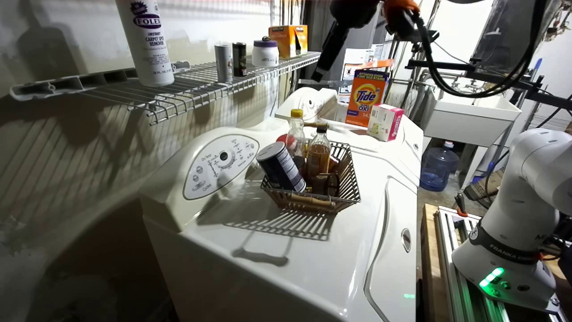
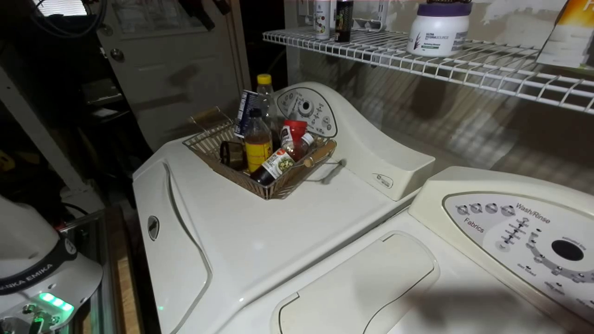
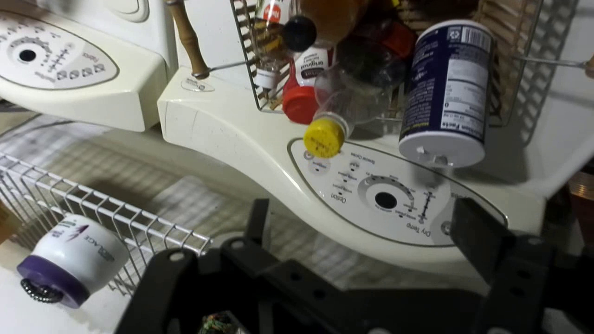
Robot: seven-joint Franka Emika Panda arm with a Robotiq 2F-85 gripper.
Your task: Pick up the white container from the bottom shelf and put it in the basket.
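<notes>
Hanging with its fingers (image 3: 478,234) spread wide, the claw (image 3: 362,213) has hold of nothing; in the wrist view the control panel (image 3: 394,185) of the dryer (image 1: 321,268) shows through the gap between them. To the claw's left in an exterior view, well apart from it, the white container (image 1: 223,63) stands upright on the wire shelf (image 2: 390,60). Whether any of that container shows past the claw in the wrist view, I cannot tell. Just beside the container, a little toward the claw, is a dark can (image 1: 240,59); closer along the shelf come a squat white tub (image 1: 265,55) with a purple lid and an orange box (image 1: 280,42). At the shelf's end away from the claw stands a tall white bottle (image 1: 147,44).

Lower than the claw, on the dryer, sits the basket (image 1: 349,179). Inside it a blue can (image 1: 282,167) leans, its pale end sticking up past the rim, near a yellow-capped bottle (image 1: 296,134), a dark-capped bottle (image 1: 318,154) and something with a red lid (image 2: 295,125). A small bottle (image 2: 278,163) with a white cap lies slanted among them. To the claw's right in an exterior view, and lower, a detergent box (image 1: 365,98) stands with a pink and white box (image 1: 385,123) just beside it.
</notes>
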